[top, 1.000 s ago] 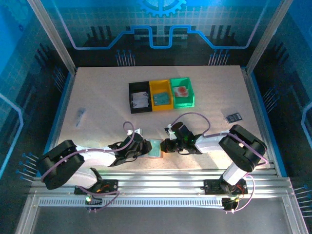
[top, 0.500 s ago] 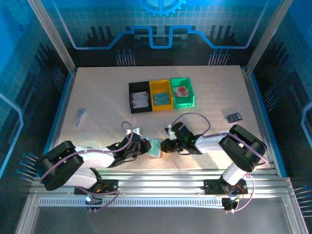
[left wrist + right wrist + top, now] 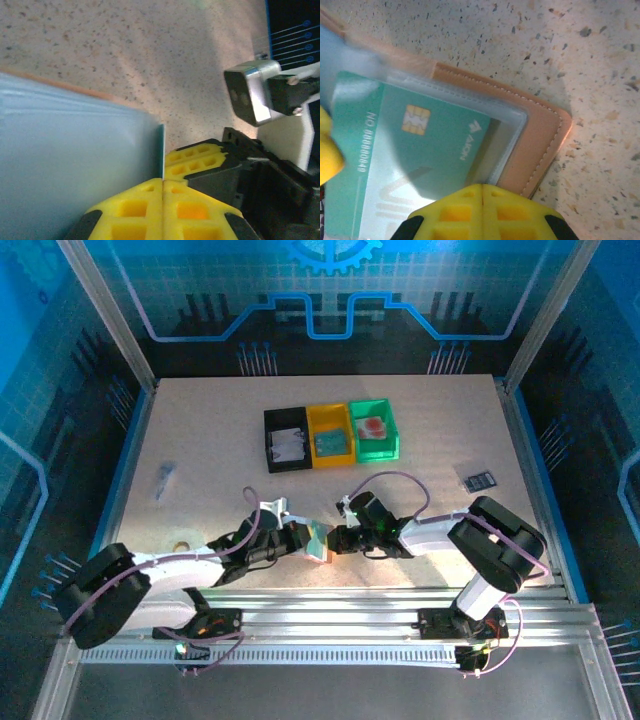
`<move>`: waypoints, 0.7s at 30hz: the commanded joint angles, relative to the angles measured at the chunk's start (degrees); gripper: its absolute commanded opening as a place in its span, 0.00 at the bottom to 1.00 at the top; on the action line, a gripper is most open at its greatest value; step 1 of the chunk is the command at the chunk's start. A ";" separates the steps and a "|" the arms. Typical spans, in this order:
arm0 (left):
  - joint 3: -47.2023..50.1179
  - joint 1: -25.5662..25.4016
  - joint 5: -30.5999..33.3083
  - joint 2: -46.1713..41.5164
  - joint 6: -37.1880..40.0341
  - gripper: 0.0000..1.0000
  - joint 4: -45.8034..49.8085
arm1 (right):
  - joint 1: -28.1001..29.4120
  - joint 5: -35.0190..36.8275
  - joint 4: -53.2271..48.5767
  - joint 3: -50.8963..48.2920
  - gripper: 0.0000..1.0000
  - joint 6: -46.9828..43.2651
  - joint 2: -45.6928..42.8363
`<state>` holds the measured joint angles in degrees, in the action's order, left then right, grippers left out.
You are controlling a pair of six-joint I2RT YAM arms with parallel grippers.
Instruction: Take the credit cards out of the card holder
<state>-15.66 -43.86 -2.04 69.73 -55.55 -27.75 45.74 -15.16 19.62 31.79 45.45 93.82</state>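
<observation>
The card holder point(image 3: 318, 540), tan leather with clear pockets, sits near the table's front edge between my two grippers. In the right wrist view its stitched tan corner point(image 3: 540, 135) frames a clear pocket holding a teal-green credit card point(image 3: 420, 135) with a gold chip. My right gripper point(image 3: 482, 192) is shut on the holder's near edge. My left gripper point(image 3: 163, 192) is shut on the thin edge of a pale blue-green credit card point(image 3: 75, 160), with the holder's tan rim point(image 3: 75, 87) behind it. The right gripper's yellow fingers point(image 3: 195, 160) stand just beyond.
Three bins stand in a row mid-table: black point(image 3: 286, 440), yellow point(image 3: 331, 435) and green point(image 3: 374, 430), each with something flat inside. A small dark object point(image 3: 479, 480) lies at the right, a small pale one point(image 3: 165, 480) at the left.
My left jaws have closed fully. The left arm has drawn back and raised its gripper a little, and the card holder now looks tipped up between the grippers. The right arm has hardly moved.
</observation>
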 commanded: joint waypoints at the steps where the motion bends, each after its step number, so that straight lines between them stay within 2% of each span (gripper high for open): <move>1: 0.45 0.95 -4.14 -2.88 2.03 0.00 -0.94 | 1.21 2.50 -4.60 -1.39 0.00 -0.23 2.68; 21: 0.98 6.85 -5.73 -14.52 4.34 0.00 9.57 | -1.08 3.80 -11.34 -0.40 0.00 -2.69 -0.55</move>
<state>-15.09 -37.65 -6.13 57.32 -52.38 -19.70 45.39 -14.76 16.84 32.36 44.31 93.10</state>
